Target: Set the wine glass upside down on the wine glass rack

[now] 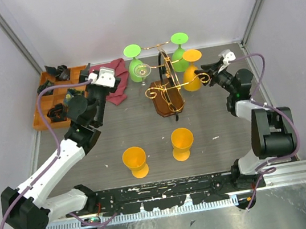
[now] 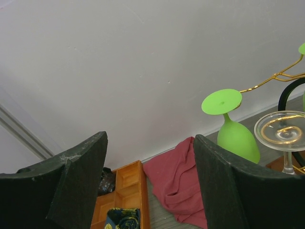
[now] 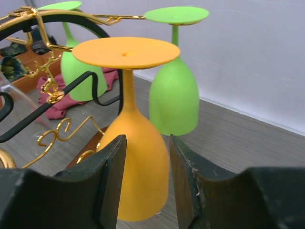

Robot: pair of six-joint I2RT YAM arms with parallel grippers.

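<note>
Right now the right fingers (image 3: 112, 171) flank an upside-down orange wine glass (image 3: 138, 157) at the wine glass rack (image 1: 168, 103).

Those fingers stand partly apart, and the glass's bowl fills the gap just ahead of their tips; whether they touch it cannot be told. The glass is foot up, its stem just beside a dark wire curl of the rack above the fingers. Whether it hangs there or rests on the desk (image 1: 217, 116) is unclear. A green glass (image 3: 174, 100), also foot up, sits just beyond the right-hand finger. The left fingers (image 2: 81, 171) are spread wide with nothing between them, well apart from the rack. Beyond their right-hand finger are another green glass (image 2: 236, 138) and a clear glass (image 2: 281, 131). Between and below them lie a red cloth (image 2: 176, 181) and a wooden tray (image 2: 126, 191).
</note>
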